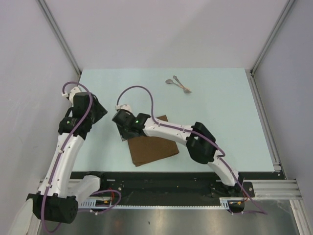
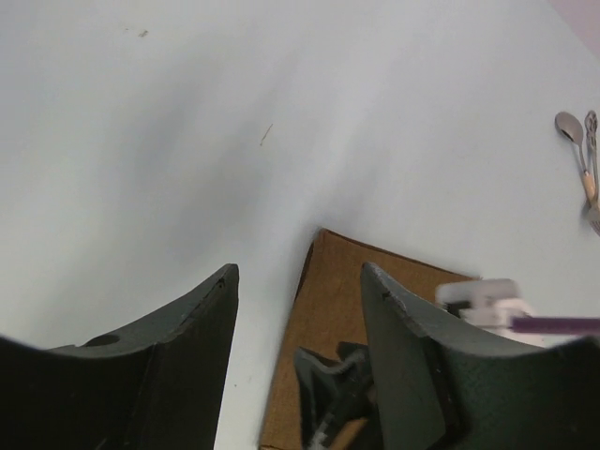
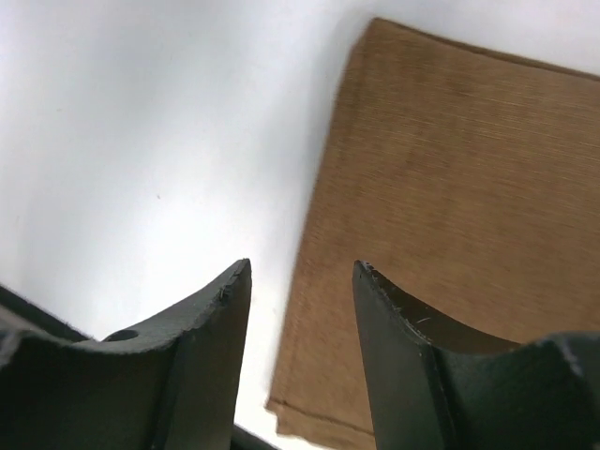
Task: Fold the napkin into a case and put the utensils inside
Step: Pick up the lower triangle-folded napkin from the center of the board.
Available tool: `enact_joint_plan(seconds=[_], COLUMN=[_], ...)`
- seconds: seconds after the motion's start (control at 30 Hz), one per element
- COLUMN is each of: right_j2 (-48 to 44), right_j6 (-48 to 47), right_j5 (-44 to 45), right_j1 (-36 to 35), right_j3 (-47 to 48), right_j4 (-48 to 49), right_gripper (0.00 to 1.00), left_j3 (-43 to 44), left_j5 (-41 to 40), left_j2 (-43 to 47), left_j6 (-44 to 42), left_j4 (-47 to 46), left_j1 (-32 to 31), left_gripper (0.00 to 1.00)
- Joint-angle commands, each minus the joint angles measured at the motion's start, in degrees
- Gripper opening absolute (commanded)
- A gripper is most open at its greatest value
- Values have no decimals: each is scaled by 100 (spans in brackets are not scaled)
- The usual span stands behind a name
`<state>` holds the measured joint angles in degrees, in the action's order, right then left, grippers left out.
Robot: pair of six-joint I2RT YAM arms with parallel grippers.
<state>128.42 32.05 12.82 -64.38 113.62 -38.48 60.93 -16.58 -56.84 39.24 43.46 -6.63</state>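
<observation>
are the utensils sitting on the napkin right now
No, the utensils lie on the bare table toward its far side, well apart from the napkin.

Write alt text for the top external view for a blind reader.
A brown napkin lies flat near the front of a pale green table, with the right arm's fingers at its left edge. The left arm is to the left, and two silvery utensils lie together at the far side.

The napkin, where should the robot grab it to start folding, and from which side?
Probably pinch the napkin at its left edge, coming down from above. It lies flat on the table, so only an edge can be nipped, and the open right gripper hangs over that edge.
</observation>
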Motion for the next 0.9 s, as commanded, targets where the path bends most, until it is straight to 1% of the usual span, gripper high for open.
enact_joint_plan(seconds=[0.0, 0.1, 0.13, 0.2, 0.27, 0.43, 0.63, 0.73, 0.83, 0.87], right_j2=[621, 781, 842, 886, 913, 939, 1141, 1141, 1176, 1194], right_j6=[275, 380, 407, 460, 486, 512, 679, 802, 881, 873], right_j5=[432, 467, 467, 546, 642, 625, 739, 889, 933, 933], right_j1=[-145, -250, -277, -321, -330, -356, -400, -409, -383, -374], right_j3=[862, 978, 978, 969, 934, 706, 521, 215, 108, 116], right_j4=[-502, -573, -582, -669, -757, -688, -687, -635, -582, -634], right_gripper=[53, 53, 53, 53, 53, 52, 49, 46, 38, 33], left_j3=[262, 288, 419, 569, 692, 640, 675, 596, 517, 508], left_j5=[-338, -451, -660, -759, -742, -698, -698, -601, -609, -645], left_j2=[190, 60, -2, -143, -214, -152, -117, -73, -12, 15], left_j6=[373, 479, 566, 611, 646, 663, 664, 611, 576, 558], left_j4=[461, 610, 689, 830, 918, 883, 866, 769, 690, 672], left_j1=[-31, -110, -145, -207, -216, -224, -224, -224, -224, -224], left_gripper=[60, 60, 60, 60, 60, 60, 61, 60, 60, 60])
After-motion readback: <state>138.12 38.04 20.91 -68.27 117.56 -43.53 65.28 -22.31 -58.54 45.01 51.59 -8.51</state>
